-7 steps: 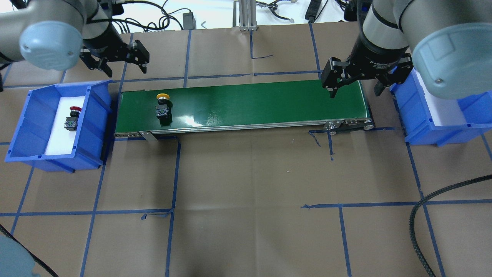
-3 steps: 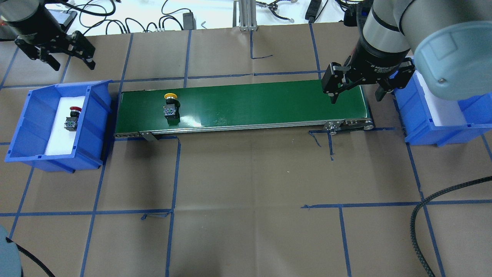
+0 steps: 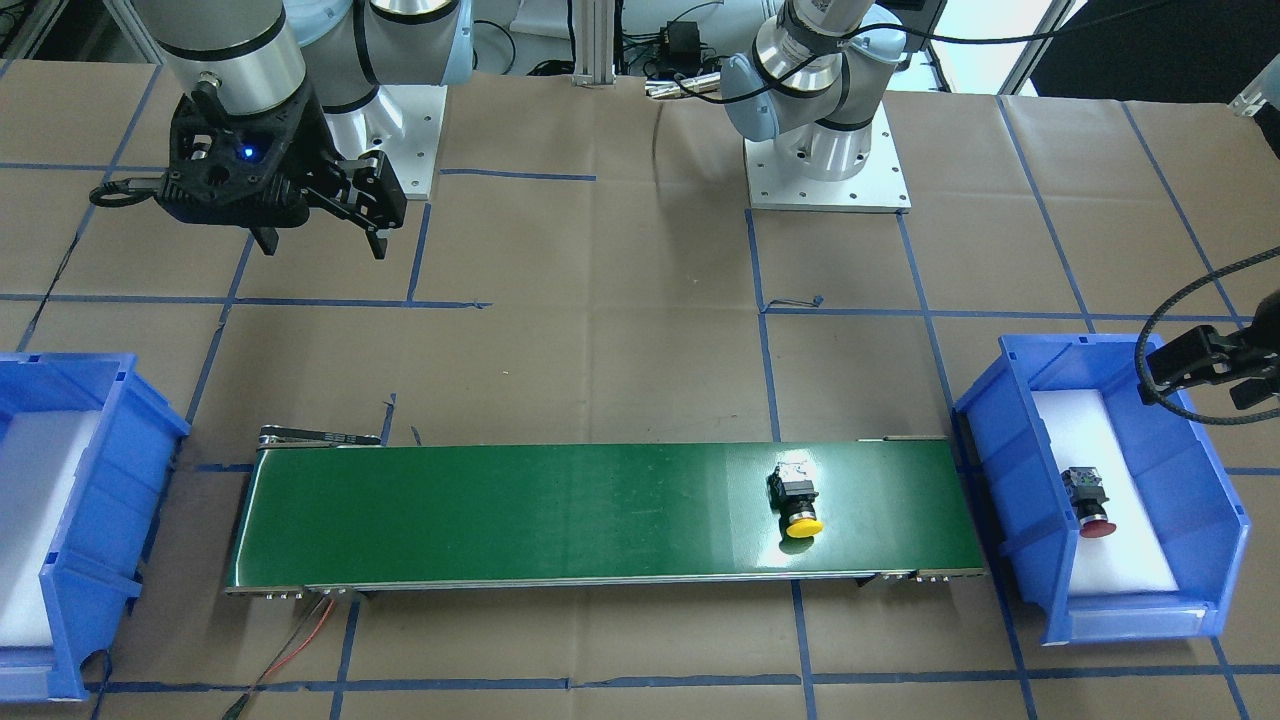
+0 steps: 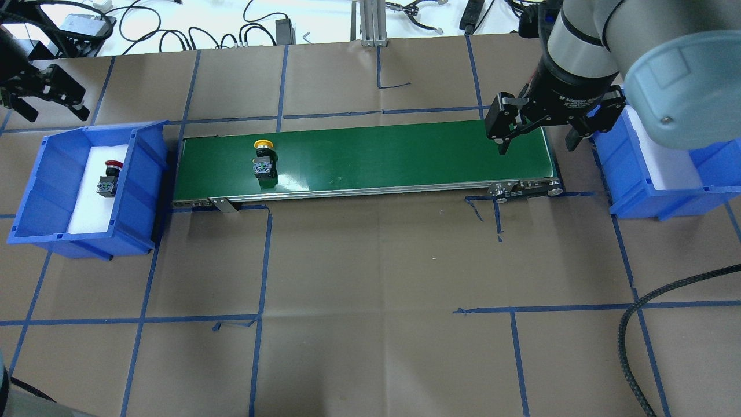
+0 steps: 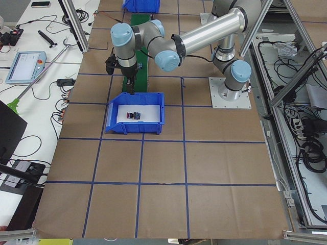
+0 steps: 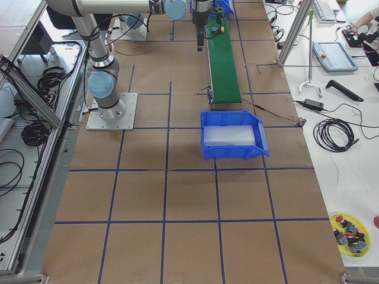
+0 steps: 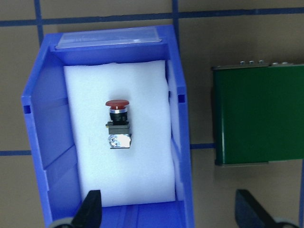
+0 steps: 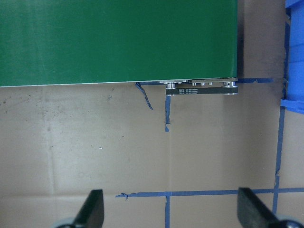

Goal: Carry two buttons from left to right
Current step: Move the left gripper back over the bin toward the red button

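The yellow-capped button (image 4: 264, 159) lies on its side on the green conveyor belt (image 4: 376, 156), cap toward the far edge. It has crept rightward from the left end in the last second, so the belt is carrying it toward my right gripper (image 4: 538, 139), which waits with jaws spread over the table beside the belt's right end. The red-capped button (image 4: 108, 176) has not moved from the white foam in the left blue bin (image 4: 35, 191). My left gripper (image 4: 53, 110) has swung off the belt to hover over that bin's far end, fingers apart and empty, so I judge the second pick comes next.
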`<state>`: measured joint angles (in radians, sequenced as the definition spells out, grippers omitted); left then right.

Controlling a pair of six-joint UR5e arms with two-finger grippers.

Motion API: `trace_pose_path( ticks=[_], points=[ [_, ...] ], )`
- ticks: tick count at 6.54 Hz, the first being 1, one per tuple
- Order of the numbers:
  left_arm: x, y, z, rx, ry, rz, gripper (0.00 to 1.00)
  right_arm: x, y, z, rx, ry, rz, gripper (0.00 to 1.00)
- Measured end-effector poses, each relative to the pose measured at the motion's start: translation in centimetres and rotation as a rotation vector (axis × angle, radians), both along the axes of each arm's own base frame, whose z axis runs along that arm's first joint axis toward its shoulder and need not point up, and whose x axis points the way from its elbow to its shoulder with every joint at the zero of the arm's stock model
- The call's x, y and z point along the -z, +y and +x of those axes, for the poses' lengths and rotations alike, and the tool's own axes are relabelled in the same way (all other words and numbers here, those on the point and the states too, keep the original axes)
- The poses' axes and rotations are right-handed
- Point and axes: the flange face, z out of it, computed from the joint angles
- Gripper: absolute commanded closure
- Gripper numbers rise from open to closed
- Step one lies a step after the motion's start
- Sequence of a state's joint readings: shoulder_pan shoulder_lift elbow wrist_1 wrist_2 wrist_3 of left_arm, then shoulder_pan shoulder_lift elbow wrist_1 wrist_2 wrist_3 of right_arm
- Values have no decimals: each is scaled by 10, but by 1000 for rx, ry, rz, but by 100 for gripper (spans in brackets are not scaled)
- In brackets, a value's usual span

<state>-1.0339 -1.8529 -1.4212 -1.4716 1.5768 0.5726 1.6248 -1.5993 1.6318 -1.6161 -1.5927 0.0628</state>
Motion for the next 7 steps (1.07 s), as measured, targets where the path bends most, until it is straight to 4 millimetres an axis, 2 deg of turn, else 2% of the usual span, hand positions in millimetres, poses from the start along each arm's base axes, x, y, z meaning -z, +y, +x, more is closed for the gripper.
trace_pose_path(
  ticks=[1, 3, 5, 7],
  points=[
    [13, 5, 10, -1, -4, -3, 1, 2, 0, 0, -1, 0, 2, 0],
    [42, 9, 14, -3, -23, -32, 1, 1, 0, 1, 0, 0, 0, 0],
    [84, 7, 15, -3, -38, -59, 1, 1, 0, 0, -1, 0, -1, 0],
    [116, 3, 18, -3, -30, -50, 1, 2, 0, 0, -2, 0, 0, 0]
  ],
)
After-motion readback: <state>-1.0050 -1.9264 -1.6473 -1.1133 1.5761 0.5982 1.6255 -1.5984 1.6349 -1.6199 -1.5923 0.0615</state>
